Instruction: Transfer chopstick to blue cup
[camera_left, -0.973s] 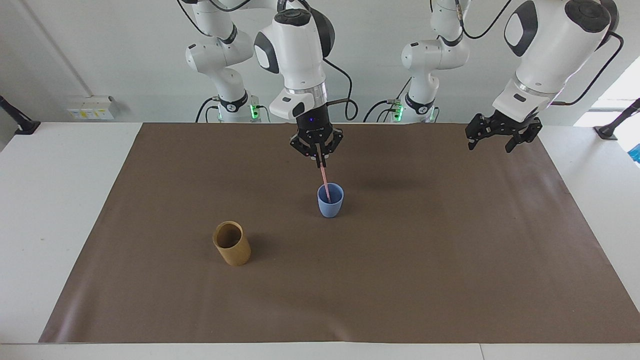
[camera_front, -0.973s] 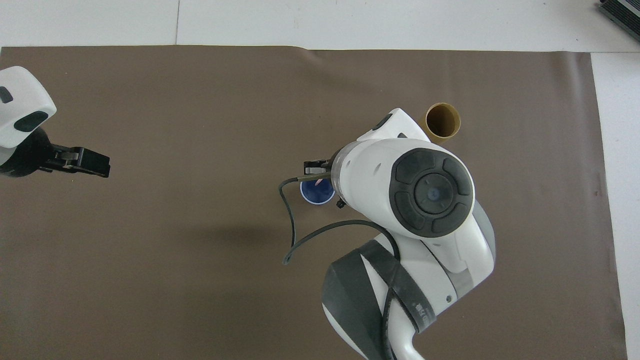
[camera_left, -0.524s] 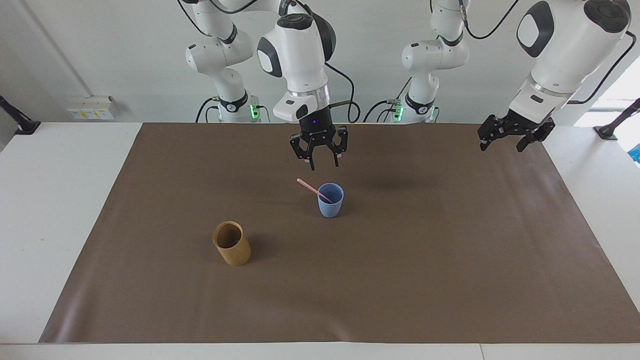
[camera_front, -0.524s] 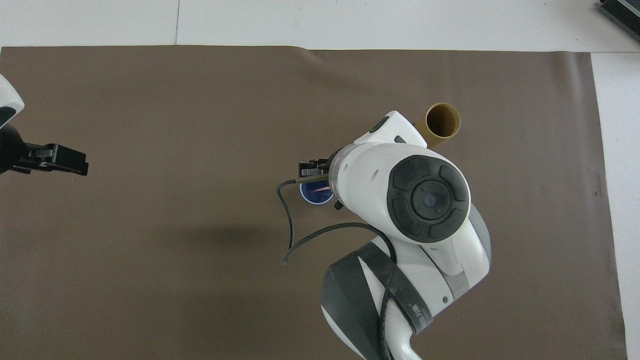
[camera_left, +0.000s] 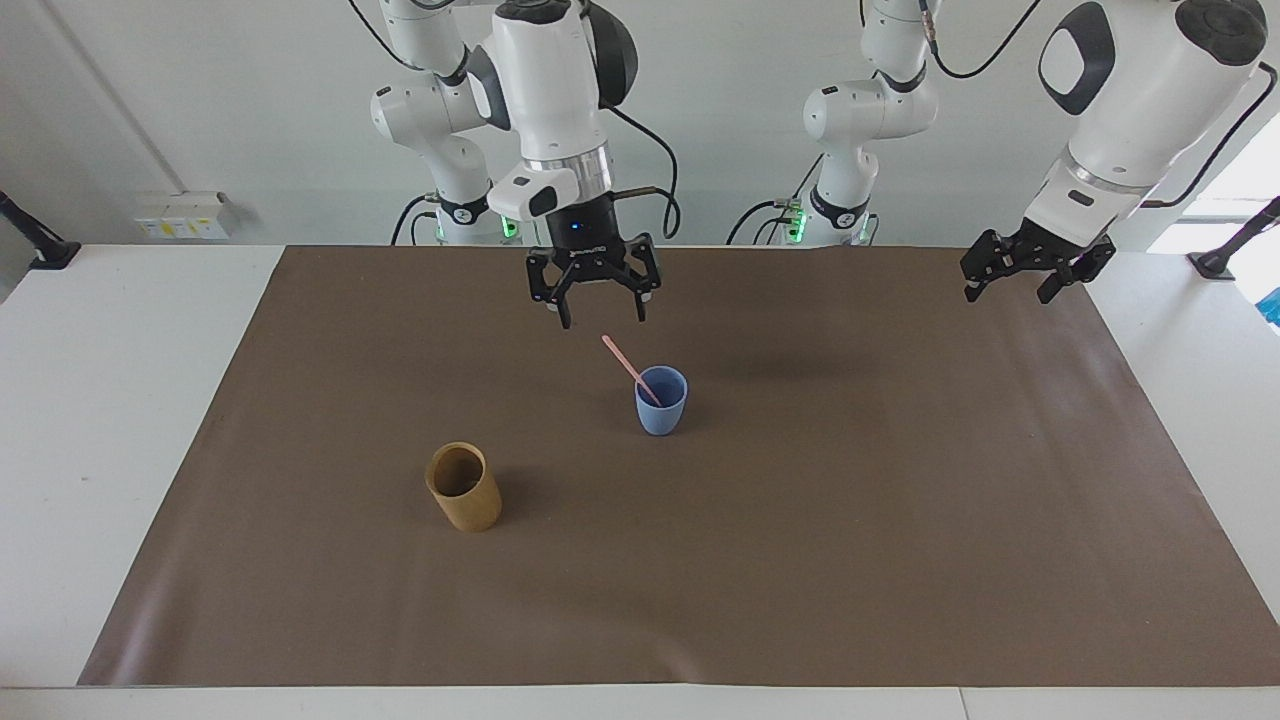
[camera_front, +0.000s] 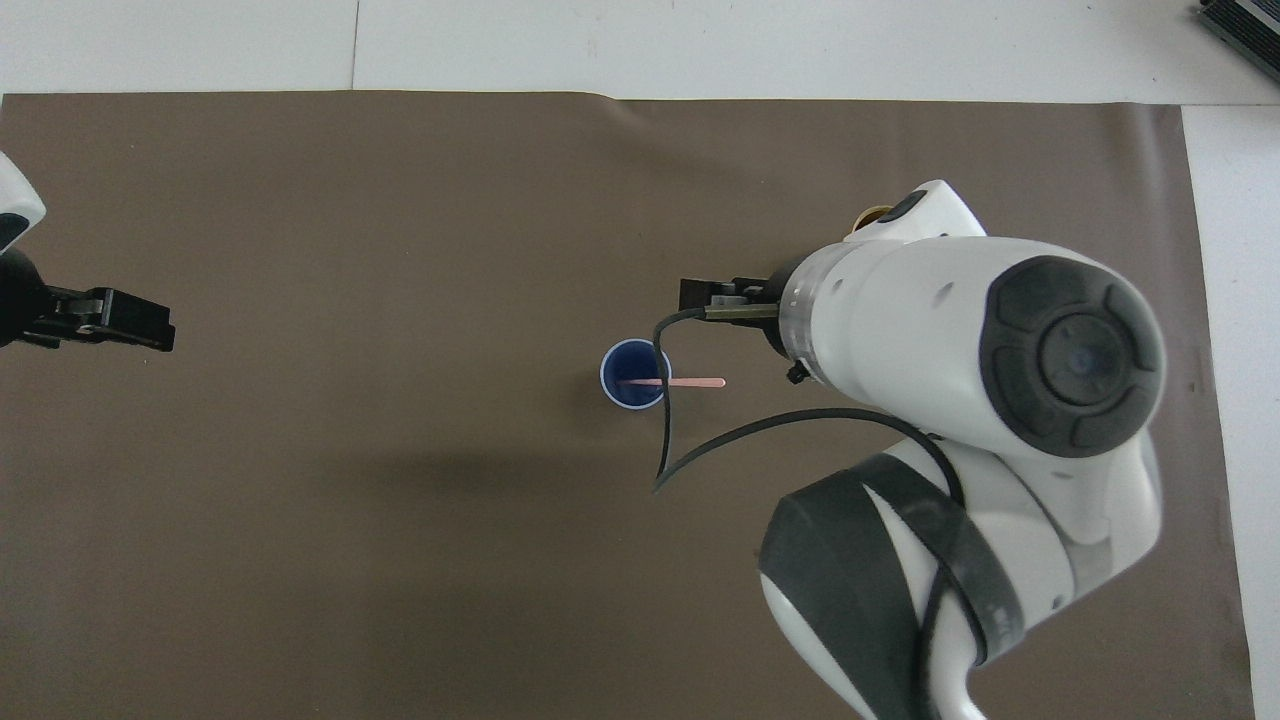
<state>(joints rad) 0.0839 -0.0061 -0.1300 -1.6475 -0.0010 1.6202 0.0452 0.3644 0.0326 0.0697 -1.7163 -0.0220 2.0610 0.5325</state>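
Note:
The light-blue cup (camera_left: 661, 400) (camera_front: 634, 375) stands upright on the brown mat. The pink chopstick (camera_left: 628, 366) (camera_front: 690, 382) rests in it, lower end inside, upper end leaning over the rim toward the right arm's end of the table. My right gripper (camera_left: 597, 316) hangs open and empty in the air over the mat, beside the cup and clear of the chopstick; in the overhead view only part of the right gripper's black body (camera_front: 712, 297) shows past the arm. My left gripper (camera_left: 1018, 290) (camera_front: 135, 328) waits open, raised over the mat's edge at the left arm's end.
A tan-brown cylindrical cup (camera_left: 463, 487) stands empty on the mat, farther from the robots than the blue cup and toward the right arm's end; only its rim (camera_front: 872, 212) peeks out past the right arm in the overhead view. The brown mat (camera_left: 800, 560) covers most of the white table.
The right gripper opened and let go of the chopstick, which tipped over against the blue cup's rim. The gripper then rose and drew away toward the right arm's end. The left gripper drifted slightly outward.

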